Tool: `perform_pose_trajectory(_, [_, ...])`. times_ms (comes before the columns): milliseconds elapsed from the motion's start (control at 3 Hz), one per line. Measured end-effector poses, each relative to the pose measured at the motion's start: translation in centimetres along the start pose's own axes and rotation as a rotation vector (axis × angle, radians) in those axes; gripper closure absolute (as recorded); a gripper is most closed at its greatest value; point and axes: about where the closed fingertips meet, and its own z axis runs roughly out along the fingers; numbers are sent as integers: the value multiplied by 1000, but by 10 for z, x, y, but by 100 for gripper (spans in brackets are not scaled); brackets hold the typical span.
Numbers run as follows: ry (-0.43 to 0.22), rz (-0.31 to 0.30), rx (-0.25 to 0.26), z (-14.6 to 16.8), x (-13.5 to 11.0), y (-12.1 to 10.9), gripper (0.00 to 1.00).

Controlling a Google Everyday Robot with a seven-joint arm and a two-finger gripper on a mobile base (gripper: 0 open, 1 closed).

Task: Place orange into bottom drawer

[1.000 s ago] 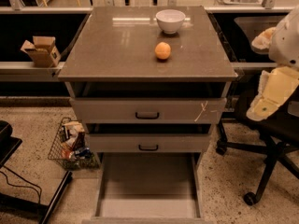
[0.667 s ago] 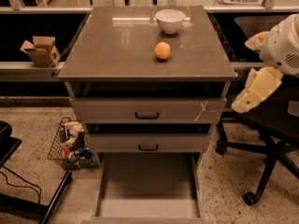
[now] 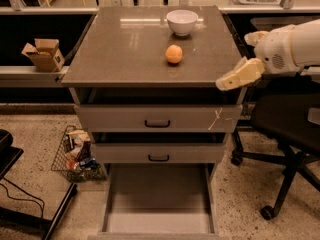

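Observation:
The orange (image 3: 174, 54) is a small round fruit lying on the grey cabinet top (image 3: 125, 54), just in front of a white bowl (image 3: 182, 22). The bottom drawer (image 3: 159, 204) is pulled out at floor level, a wide shallow grey tray with nothing in it. My gripper (image 3: 227, 82) reaches in from the right on a white arm and sits at the cabinet top's right front corner, to the right of the orange and apart from it. It holds nothing that I can see.
Two upper drawers with black handles (image 3: 157, 124) are closed. A black office chair (image 3: 290, 129) stands to the right of the cabinet. A wire basket of items (image 3: 75, 154) sits on the floor at left. A cardboard box (image 3: 42, 54) rests on a left shelf.
My arm and gripper have moved left and slightly down, from beside the cabinet's right side to its top right front corner. The orange, the bowl and the drawers have not moved.

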Motion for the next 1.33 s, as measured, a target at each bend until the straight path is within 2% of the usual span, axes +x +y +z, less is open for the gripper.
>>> perform_pose_trajectory(333, [-166,69,53,44,-19,-31,0])
perform_pose_trajectory(667, [-173,76,46,51,-21,-32,0])
perform_pose_trajectory(1333, [-222,105,-21,141,-40,-54,0])
